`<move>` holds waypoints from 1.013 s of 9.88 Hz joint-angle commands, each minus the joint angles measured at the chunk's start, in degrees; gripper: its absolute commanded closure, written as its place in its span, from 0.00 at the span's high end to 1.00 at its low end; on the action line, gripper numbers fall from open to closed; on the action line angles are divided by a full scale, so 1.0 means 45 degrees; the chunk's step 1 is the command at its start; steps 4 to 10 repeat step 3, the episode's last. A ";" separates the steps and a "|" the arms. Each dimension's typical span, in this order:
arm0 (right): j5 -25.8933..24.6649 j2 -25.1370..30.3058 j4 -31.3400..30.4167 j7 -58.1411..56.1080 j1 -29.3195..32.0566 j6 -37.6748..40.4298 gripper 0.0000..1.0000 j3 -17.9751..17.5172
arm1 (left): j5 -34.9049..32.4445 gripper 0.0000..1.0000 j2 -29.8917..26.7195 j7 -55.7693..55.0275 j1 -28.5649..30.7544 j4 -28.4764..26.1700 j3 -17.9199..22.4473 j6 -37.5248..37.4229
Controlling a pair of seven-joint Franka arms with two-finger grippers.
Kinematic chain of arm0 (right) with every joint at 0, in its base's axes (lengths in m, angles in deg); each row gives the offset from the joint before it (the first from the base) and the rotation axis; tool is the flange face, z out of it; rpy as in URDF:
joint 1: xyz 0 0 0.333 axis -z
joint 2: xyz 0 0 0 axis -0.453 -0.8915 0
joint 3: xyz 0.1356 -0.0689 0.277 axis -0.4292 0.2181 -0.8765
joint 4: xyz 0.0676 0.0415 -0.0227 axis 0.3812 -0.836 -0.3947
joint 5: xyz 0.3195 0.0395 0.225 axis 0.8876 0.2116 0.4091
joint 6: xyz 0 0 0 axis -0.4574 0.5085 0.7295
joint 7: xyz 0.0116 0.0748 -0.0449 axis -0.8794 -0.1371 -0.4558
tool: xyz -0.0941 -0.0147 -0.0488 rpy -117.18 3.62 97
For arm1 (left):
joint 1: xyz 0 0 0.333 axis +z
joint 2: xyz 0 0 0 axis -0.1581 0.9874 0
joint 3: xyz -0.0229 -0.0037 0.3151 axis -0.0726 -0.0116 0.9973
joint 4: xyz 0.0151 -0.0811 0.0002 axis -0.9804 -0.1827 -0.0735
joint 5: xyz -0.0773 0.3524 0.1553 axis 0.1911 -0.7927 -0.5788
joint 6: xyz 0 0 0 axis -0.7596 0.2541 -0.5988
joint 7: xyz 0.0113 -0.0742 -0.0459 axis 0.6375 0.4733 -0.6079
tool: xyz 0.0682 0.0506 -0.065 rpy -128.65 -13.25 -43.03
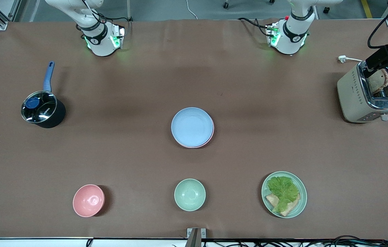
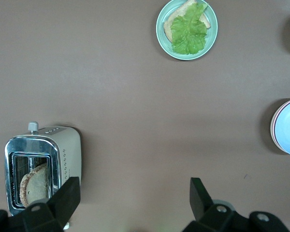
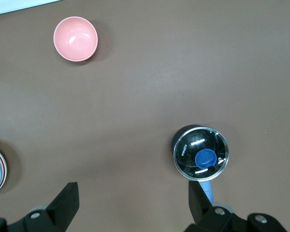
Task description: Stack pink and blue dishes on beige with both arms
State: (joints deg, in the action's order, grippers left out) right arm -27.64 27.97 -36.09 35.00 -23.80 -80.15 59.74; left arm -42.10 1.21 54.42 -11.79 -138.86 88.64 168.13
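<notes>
Plates: blue plate [image 1: 192,126] tops the pink plate [image 1: 209,136] mid-table; beige hidden, looks done.
Left gripper [image 2: 133,199]: wide open, empty, high near the toaster [image 1: 368,94].
Right gripper [image 3: 132,202]: same, by the pot [image 1: 43,109].
Tip: you just park both.

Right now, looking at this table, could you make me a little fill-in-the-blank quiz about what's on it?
1. The blue plate lies on top of a ____ plate.
2. The slice of bread stands in the ____.
3. The lettuce rests on a ____-green plate.
4. The left gripper and the right gripper both have their jaws ____.

Missing words: pink; toaster; mint; open
</notes>
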 commanded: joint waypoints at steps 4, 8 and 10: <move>0.0216 0.0082 -0.0153 -0.0114 -0.0149 -0.0049 1.00 0.0114 | -0.0093 1.00 -0.0153 0.0092 0.0130 -0.0571 -0.0138 -0.0026; 0.0216 0.0082 -0.0153 -0.0114 -0.0149 -0.0049 1.00 0.0114 | -0.0093 1.00 -0.0153 0.0092 0.0130 -0.0571 -0.0138 -0.0026; 0.0216 0.0082 -0.0153 -0.0114 -0.0149 -0.0049 1.00 0.0114 | -0.0093 1.00 -0.0153 0.0092 0.0130 -0.0571 -0.0138 -0.0026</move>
